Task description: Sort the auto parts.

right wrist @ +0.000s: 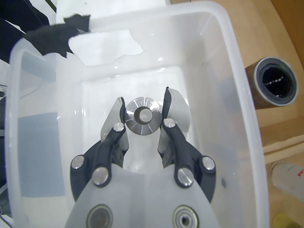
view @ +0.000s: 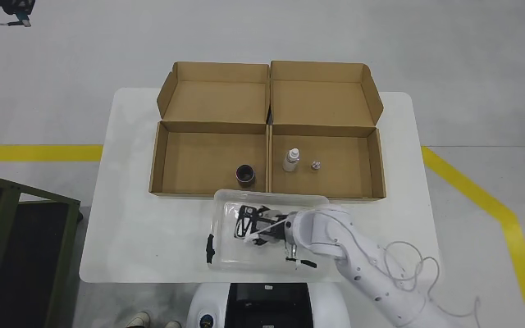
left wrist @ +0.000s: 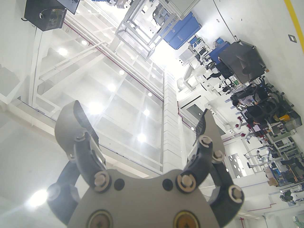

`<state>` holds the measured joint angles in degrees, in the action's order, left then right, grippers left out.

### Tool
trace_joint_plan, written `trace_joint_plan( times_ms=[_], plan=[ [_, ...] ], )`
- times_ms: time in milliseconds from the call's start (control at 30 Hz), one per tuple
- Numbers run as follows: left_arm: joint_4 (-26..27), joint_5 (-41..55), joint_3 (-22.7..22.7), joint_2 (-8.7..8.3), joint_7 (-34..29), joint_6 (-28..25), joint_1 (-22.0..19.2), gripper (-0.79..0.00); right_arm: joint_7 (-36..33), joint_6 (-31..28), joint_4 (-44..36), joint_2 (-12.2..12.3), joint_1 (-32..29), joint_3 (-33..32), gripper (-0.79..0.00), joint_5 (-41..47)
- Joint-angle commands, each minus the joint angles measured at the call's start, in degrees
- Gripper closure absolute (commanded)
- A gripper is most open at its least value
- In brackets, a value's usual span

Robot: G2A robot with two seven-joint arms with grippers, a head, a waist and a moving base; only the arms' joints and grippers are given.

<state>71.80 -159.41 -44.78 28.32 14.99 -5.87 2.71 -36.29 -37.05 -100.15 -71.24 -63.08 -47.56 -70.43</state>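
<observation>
The right tool is down inside the clear plastic rectangular bin, at the near edge of the white surface. Its two pads appear pressed against opposite sides of the round silver metal part with a centre hole. The part lies flat between the pads, and its bore faces toward the wrist (so the pinch goes across its width, not its axis). In the right wrist view no gap shows on either side, so the grip looks made, though how firm it is cannot be judged.

The left tool is spread wide with nothing between its pads and points up at the ceiling, so the right arm is the one to carry this part.

Both open brown cardboard boxes lie just beyond the bin's far wall. The left box holds a dark hollow cylinder, and the right box holds a small white bottle and a tiny pale piece. The coming move likely calls for a straight lift clear of the bin's rim, then a short carry forward. Which box suits the part cannot be told from here.
</observation>
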Motion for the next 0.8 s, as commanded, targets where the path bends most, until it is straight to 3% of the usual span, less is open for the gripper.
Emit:
trace_joint_plan(
  times_ms=[0,267,767],
  plan=[
    [0.0,0.0,0.0,0.0,0.0,0.0,0.0,-0.785,0.1,-0.1,-2.8,0.3,-1.2,-0.6,0.0,0.1],
    [0.0,0.0,0.0,0.0,0.0,0.0,0.0,-0.785,2.3,-0.8,-13.9,1.3,-5.0,-3.2,0.0,0.4],
    [0.0,0.0,0.0,0.0,0.0,0.0,0.0,-0.785,20.3,10.3,-25.2,2.1,-13.5,-14.0,0.0,11.3]
  ],
)
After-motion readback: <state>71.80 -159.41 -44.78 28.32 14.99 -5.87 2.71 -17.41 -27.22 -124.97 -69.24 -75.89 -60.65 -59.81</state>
